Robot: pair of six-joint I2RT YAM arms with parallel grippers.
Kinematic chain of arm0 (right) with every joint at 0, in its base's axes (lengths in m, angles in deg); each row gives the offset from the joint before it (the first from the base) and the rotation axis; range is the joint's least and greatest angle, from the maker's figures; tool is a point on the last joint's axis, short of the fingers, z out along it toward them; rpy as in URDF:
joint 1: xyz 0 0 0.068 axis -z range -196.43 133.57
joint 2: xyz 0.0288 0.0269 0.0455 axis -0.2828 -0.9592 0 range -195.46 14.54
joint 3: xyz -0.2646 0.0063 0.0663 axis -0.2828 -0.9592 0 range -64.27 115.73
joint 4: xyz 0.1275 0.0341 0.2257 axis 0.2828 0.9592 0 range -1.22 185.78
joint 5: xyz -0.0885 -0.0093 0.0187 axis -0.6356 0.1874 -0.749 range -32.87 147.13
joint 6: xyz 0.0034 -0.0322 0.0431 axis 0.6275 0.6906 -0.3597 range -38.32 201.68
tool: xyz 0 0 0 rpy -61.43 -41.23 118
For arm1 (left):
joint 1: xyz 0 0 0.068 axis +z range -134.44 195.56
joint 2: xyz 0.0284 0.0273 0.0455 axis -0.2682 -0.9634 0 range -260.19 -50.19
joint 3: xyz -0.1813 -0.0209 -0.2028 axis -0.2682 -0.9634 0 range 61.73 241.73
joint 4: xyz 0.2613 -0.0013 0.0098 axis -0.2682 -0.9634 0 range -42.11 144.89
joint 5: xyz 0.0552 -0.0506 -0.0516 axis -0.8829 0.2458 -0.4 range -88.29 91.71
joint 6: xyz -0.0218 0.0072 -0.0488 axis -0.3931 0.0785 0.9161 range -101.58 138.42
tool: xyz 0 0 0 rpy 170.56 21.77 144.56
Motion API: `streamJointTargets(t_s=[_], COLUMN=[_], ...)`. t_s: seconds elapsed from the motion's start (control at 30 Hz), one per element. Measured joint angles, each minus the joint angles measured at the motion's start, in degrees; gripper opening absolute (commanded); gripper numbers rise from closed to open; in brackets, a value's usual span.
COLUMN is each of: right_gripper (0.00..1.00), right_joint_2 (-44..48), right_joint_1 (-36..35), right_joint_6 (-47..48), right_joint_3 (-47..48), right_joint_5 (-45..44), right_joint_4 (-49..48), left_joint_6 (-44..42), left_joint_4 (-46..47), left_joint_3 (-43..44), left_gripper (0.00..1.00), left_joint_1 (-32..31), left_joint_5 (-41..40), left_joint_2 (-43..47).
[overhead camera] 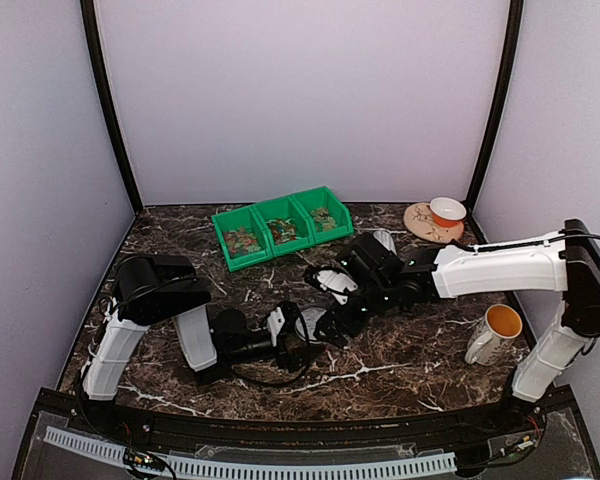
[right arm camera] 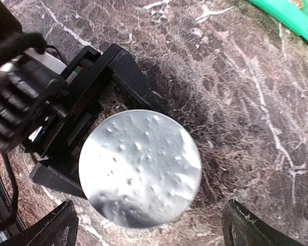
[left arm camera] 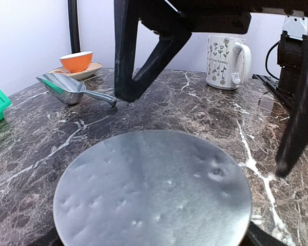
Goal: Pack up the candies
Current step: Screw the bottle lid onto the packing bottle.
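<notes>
The candies [overhead camera: 242, 238] lie as small mixed-colour sweets in three joined green bins [overhead camera: 280, 213] at the back. A small jar with a dimpled grey lid [left arm camera: 151, 189] stands mid-table between the jaws of my left gripper [overhead camera: 302, 330], which lies low and is shut on the jar's sides. Whatever the jar holds is hidden under the lid [right arm camera: 140, 168]. My right gripper [right arm camera: 156, 225] hovers just over it, open, with its fingertips [right arm camera: 56, 225] wide on either side and off the lid. From the left wrist view its fingers [left arm camera: 131, 77] hang above the lid.
A metal scoop [left arm camera: 66, 88] lies on the marble behind the jar. A flowered white mug [overhead camera: 493, 333] stands near the right arm's base. An orange bowl [overhead camera: 446, 211] sits on a plate [overhead camera: 420, 222] at the back right. A green bin [right arm camera: 287, 15] edges the right wrist view.
</notes>
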Motion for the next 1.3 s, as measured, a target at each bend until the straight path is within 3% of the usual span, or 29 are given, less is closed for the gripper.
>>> streamJointTargets(t_s=[0.2,0.43,0.8,1.3], right_gripper=[0.97,0.97,0.97,0.97], right_joint_2=[7.02,9.6,-1.73,-6.43], right_joint_1=[3.72,5.11,5.18,5.18], right_joint_6=[5.14,21.35,37.66,45.44], right_joint_3=[-4.07,-5.95,2.05,6.88], right_joint_5=[3.15,9.77,21.0,27.26], right_joint_4=[-0.96,-0.85,4.26,6.16], left_joint_6=[0.0,-0.39,-1.46,-1.97], left_joint_4=[0.0,0.0,0.04,0.04], left_joint_3=[0.0,0.0,-0.11,-0.24], left_gripper=[0.81,0.82,0.83,0.83], left_joint_1=[0.02,0.48,1.4,1.46], left_joint_5=[0.24,5.18,14.58,19.06], left_joint_2=[0.0,-0.07,-0.28,-0.35])
